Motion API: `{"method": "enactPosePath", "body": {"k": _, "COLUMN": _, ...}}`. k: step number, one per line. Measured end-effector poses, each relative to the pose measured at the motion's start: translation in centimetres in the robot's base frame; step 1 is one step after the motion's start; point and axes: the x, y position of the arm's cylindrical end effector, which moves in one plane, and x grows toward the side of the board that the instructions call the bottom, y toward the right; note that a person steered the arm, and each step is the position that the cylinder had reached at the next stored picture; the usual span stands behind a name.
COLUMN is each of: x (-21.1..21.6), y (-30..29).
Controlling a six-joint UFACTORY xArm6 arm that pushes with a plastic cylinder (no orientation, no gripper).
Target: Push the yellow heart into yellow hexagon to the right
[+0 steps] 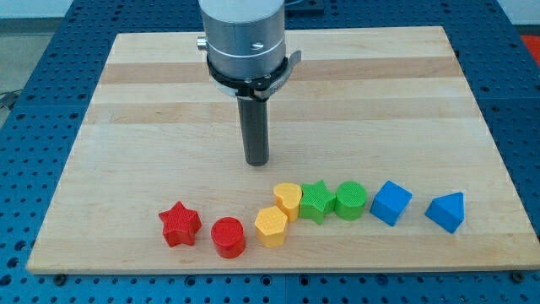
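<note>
Contact between yellow heart (pixel 288 199) and yellow hexagon (pixel 270 226) is already being shown near the worktop's (pixel 152 127) bottom edge. My tip (pixel 256 161) is being held apart behind them; no jaws are fitted, nothing is being gripped.

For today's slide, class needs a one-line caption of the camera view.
My tip hovers just behind the yellow heart, which touches the yellow hexagon in a row of coloured blocks.

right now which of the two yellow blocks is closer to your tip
The yellow heart, the upper yellow block touching the green star. It sits just in front of my tip; the yellow hexagon lies lower and further left.
</note>
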Motion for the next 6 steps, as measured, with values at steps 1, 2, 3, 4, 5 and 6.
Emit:
{"method": "enactPosePath", "body": {"k": 1, "x": 2.7, "y": 0.0}}
{"method": "enactPosePath", "body": {"k": 2, "x": 4.6, "y": 0.2}}
{"method": "enactPosePath", "body": {"k": 3, "x": 6.1, "y": 1.3}}
{"method": "enactPosePath", "body": {"k": 4, "x": 6.1, "y": 1.5}}
{"method": "enactPosePath", "body": {"k": 5, "x": 6.1, "y": 1.6}}
{"method": "enactPosePath", "body": {"k": 6, "x": 9.0, "y": 1.4}}
